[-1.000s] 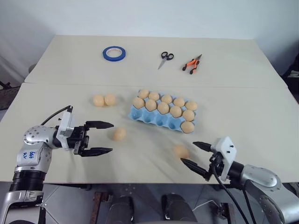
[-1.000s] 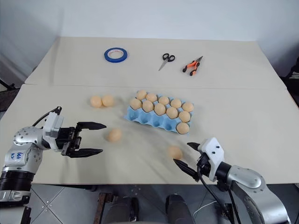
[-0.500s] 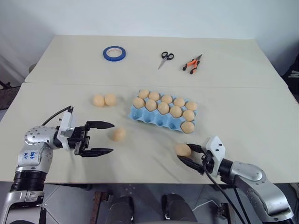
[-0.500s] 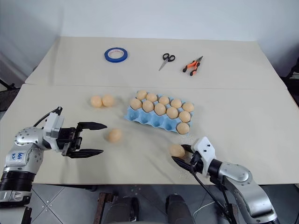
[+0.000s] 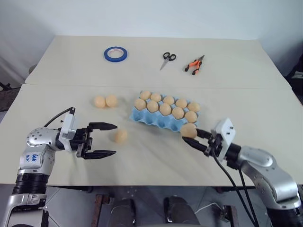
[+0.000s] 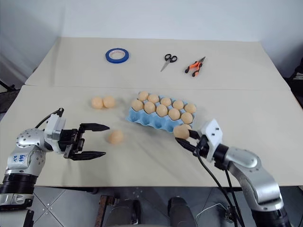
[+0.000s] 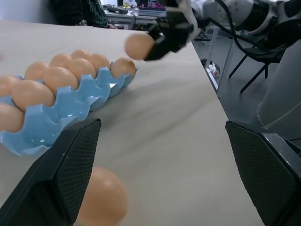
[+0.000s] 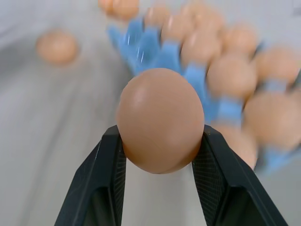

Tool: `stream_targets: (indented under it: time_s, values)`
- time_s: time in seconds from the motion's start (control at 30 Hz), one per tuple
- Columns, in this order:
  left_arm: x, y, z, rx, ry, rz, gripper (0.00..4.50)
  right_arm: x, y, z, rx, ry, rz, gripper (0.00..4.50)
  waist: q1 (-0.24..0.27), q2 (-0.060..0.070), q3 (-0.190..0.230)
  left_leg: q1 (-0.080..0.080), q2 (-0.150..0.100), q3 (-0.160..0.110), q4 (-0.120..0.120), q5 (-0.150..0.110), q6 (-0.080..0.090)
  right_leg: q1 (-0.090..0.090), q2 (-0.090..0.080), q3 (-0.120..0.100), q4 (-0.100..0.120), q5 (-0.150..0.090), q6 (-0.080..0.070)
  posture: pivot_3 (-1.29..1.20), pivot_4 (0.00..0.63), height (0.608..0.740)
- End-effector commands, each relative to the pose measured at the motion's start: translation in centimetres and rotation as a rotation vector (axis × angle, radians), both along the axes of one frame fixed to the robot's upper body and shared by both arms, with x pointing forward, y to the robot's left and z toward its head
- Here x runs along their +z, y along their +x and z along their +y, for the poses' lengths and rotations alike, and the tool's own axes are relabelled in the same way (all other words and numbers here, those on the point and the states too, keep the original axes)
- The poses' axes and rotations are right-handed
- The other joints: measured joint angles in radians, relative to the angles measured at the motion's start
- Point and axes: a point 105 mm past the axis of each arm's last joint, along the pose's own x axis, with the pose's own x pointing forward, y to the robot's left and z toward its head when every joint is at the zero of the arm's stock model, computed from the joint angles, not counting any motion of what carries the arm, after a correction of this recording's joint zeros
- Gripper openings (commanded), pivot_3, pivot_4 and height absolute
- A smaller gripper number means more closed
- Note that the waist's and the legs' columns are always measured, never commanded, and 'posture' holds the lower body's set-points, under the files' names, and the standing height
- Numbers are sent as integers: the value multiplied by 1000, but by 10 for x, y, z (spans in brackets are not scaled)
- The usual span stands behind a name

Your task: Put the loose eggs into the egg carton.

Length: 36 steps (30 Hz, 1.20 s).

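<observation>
On the left you see the left gripper (image 5: 110, 140), held level above the near part of the table (image 5: 265, 118), its two black fingers spread wide with nothing between them and pointing right. Just right of its fingertips one loose egg (image 5: 120, 136) lies on the table, apart from the fingers. Farther away, two more loose eggs (image 5: 105, 101) lie side by side, touching or nearly so, left of the egg carton. On the far left part of the table you find a blue tape roll (image 5: 115, 54).

At the centre, the light blue egg carton (image 5: 149, 118) sits at a slight angle. Its two far rows hold eggs, while the empty cups show along its near row; one egg sits in the cup at the carton's near right corner. Beyond it, on the far part of the table, you see scissors (image 5: 167, 59) and, to their right, orange-handled pliers (image 5: 194, 65).

On the right, the right gripper (image 5: 191, 135) has its fingers clamped on a single egg (image 5: 188, 130), one finger on each side, as the right wrist view confirms. The held egg is lifted off the table and hangs at the carton's near right corner; whether it is over a cup you cannot tell.
</observation>
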Motion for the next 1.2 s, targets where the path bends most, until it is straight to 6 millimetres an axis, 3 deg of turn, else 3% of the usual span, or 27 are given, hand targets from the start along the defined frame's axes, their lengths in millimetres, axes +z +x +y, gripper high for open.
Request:
stream_targets:
  time_s: [0.03,0.27,0.6,0.73,0.9,1.0,1.2]
  values:
    - [9,2,0,-22,-18,-60,4500,1,17,17,-6,13,28,1877,0,0,0,0,0,0,0,0,0,0,0,0,0,0,0,0,150,740]
    - [14,7,1,17,-34,-75,4500,-1,31,26,15,-35,25,1877,3,0,0,-3,-1,0,0,1,-2,-2,-1,-1,0,1,1,0,150,740]
    - [21,10,4,57,-59,-93,4500,3,29,20,36,-52,29,1877,1,0,0,-4,-1,1,0,0,-1,-2,-1,-1,-2,3,5,0,150,740]
    - [22,12,4,72,-67,-96,4500,3,25,18,59,-64,34,2812,1,0,0,-4,0,1,0,0,-1,-2,-1,-1,-3,3,5,0,150,740]
    - [23,14,4,92,-75,-100,4500,3,24,15,69,-82,33,4483,0,0,0,-4,0,1,0,0,-1,-2,0,-1,-3,3,5,0,150,740]
    - [25,16,5,111,-81,-106,4500,5,25,14,73,-87,25,4483,1,0,0,-4,0,1,1,0,-1,-2,0,-1,-3,3,5,0,150,740]
    - [34,24,7,218,-84,-150,4500,34,18,11,150,-2,-111,4483,1,0,0,-4,0,1,1,0,-1,-2,-1,-1,-3,3,5,0,150,740]
